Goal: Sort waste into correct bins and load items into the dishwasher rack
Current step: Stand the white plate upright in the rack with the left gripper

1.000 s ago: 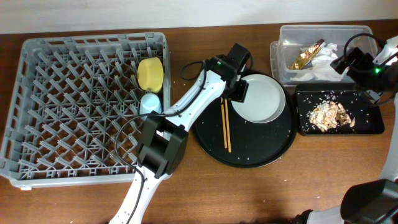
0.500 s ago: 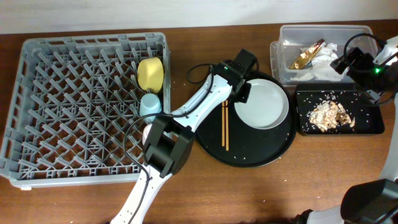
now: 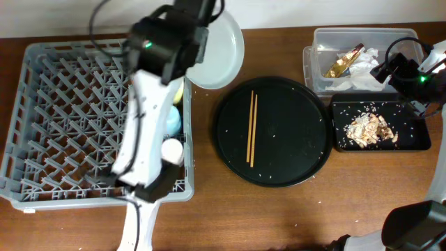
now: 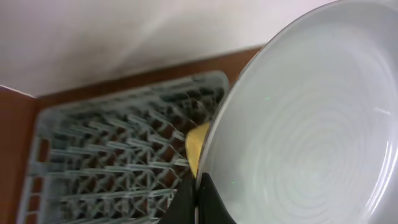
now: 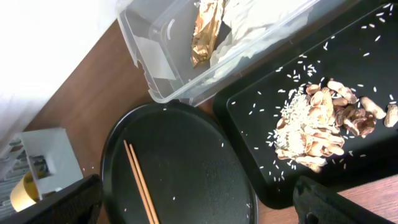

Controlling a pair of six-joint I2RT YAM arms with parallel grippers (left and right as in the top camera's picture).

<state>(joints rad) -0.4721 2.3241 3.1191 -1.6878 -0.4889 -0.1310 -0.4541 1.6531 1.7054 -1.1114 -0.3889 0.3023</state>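
At the left end of the bench, overhead: the dishwasher rack (image 3: pixel 70 125) already has the light-blue cup (image 3: pixel 172 120) and pink-white cup (image 3: pixel 172 150) along its right wall. It also has the yellow bowl (image 3: pixel 180 90) (mostly hidden under the arm, just a yellow sliver). Then the plate (image 3: pixel 221 49): airborne on the left arm (image 3: pixel 146 118), tilted, near the far edge by the rack's far-right corner, not racked yet. Mid-bench, the chopsticks (image 3: pixel 251 129) lie side by side on the round black tray (image 3: pixel 293 118), untouched. Far-right corner: the clear tub (image 3: pixel 310 70) holds the gold wrapper (image 3: pixel 343 61) and napkins (image 3: pixel 366 70). Just in front of it, the black rectangular tray (image 3: pixel 414 122) holds the food scraps (image 3: pixel 366 129). Waste looks sorted, apart from loose grains on the round black tray. Left to do, my read: seat the plate, then the chopsticks.

Left wrist: left gripper (image 4: pixel 198 199) is pinched closed on the plate's rim. The plate's face fills the right of frame, steeply tilted. Rack and bowl sit below it, so the arm is high with the wrist rolled.

Right wrist: right gripper (image 5: pixel 196 193) is spread wide, nothing between the fingers (image 5: pixel 68 202). It hangs near the right edge, looking down on the clear tub, black rectangular tray and chopsticks. Parked, I'd say.
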